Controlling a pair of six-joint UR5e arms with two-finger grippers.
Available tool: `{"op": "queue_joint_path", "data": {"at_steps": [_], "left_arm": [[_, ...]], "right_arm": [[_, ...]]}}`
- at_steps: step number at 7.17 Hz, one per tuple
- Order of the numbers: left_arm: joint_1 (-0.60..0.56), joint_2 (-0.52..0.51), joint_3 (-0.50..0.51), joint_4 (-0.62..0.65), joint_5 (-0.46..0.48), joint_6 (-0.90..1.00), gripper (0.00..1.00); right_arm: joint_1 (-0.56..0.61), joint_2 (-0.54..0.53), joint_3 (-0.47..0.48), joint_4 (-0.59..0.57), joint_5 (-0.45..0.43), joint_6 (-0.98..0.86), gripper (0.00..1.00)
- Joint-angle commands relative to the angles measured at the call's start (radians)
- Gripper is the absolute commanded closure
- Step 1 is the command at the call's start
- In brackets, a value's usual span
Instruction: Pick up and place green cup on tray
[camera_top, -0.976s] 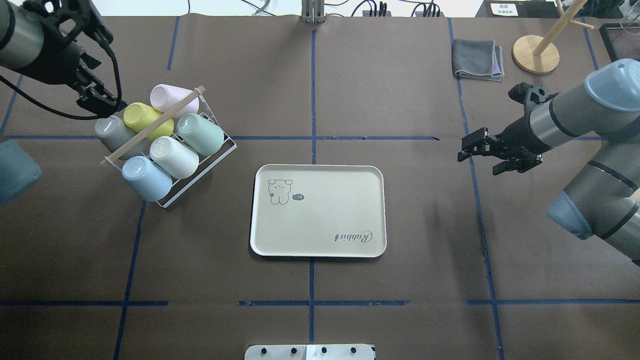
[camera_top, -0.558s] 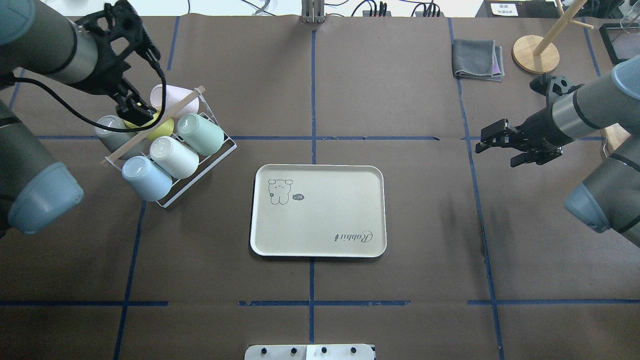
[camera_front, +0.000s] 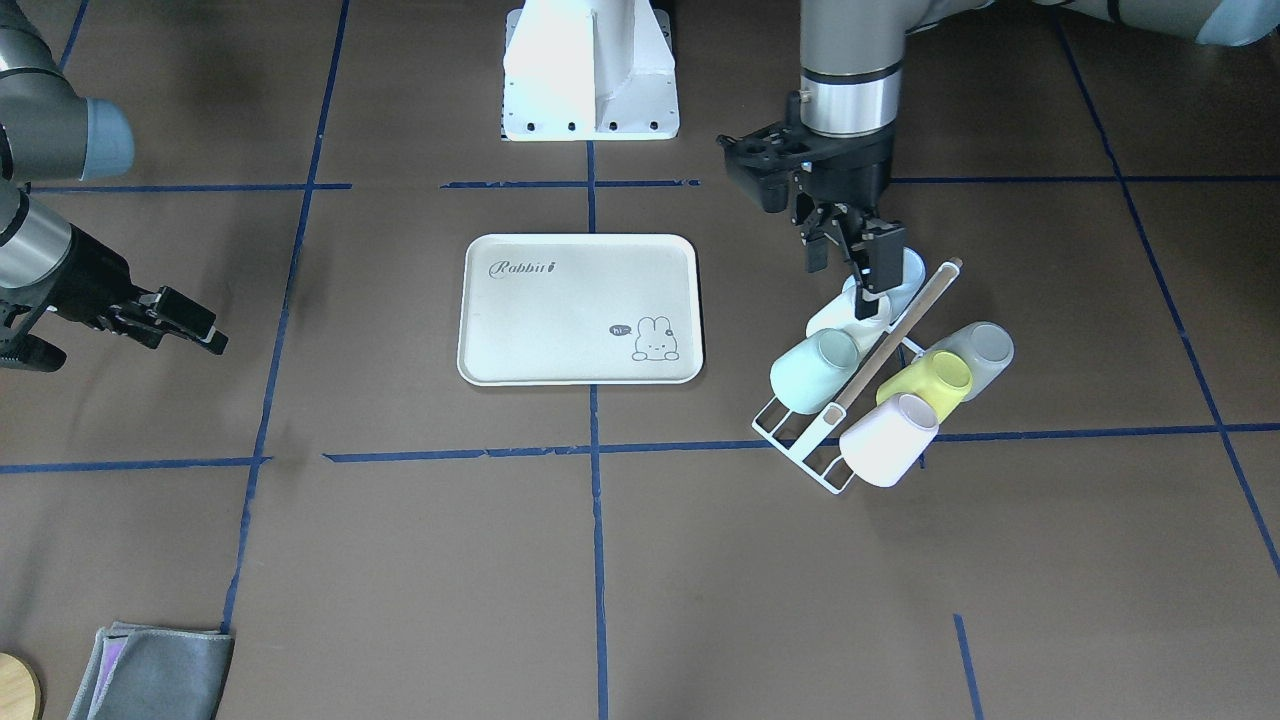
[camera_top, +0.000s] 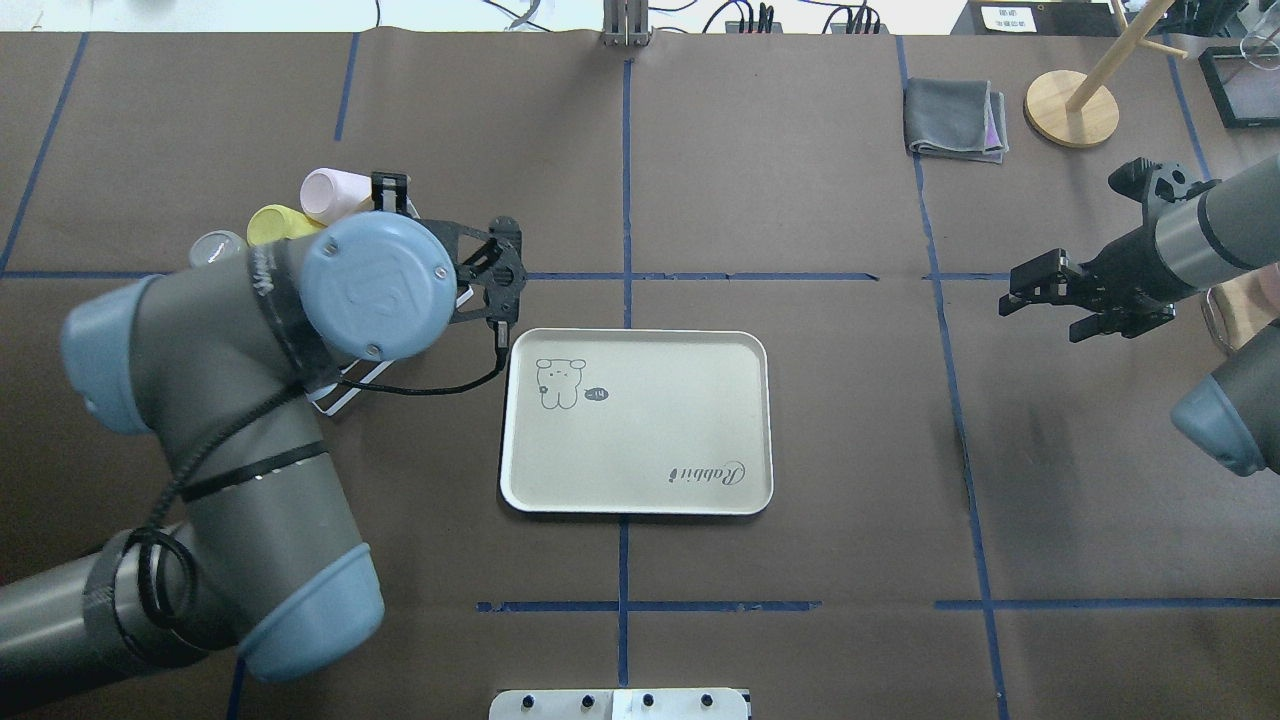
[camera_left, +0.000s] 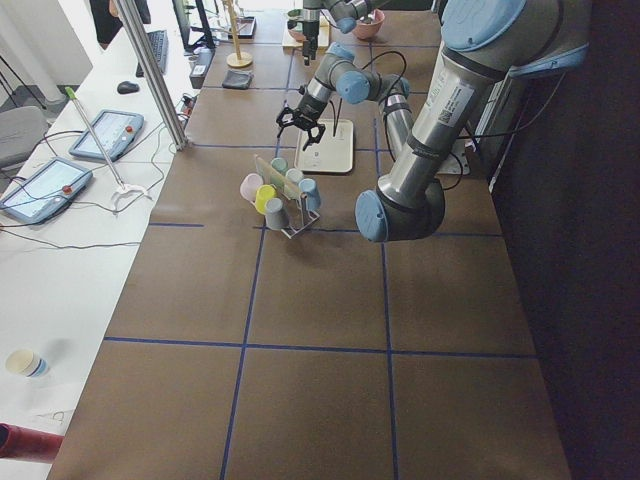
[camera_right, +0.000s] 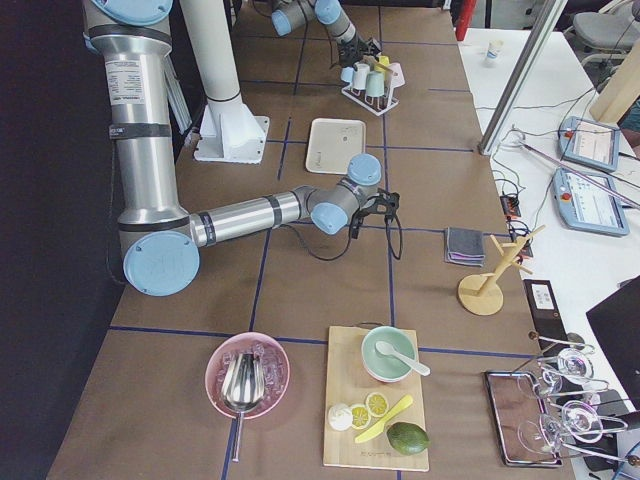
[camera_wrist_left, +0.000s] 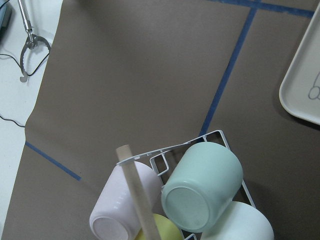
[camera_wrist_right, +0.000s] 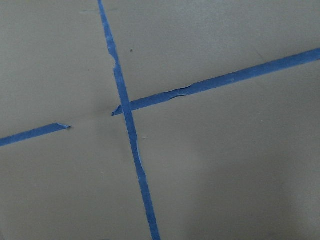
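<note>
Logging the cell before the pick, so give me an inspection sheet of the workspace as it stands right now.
Surface: brown table cover, blue tape grid.
Job's things: green cup tilted in wire rack; tray with nothing on it.
Clutter: five other cups in rack; folded cloth; wooden stand.
Grippers: left gripper open above rack; right gripper open, holding nothing.
Cables: black cable on left arm.
Surroundings: control pendants beside table.

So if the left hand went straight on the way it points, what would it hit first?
Probably the white cup in the rack, just beside the green cup; depth makes that uncertain.
</note>
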Motion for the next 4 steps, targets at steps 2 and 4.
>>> {"op": "queue_joint_path", "data": {"at_steps": [2, 4], "left_arm": [[0.111, -0.109, 0.257, 0.042, 0.253, 0.063, 0.0], [0.131, -0.217, 0.438, 0.151, 0.358, 0.12, 0.0]], "right_arm": [[0.011, -0.029, -0.017, 0.001, -0.006, -0.002, 0.0], [0.013, -0.035, -0.027, -0.002, -0.007, -0.02, 0.0]]}}
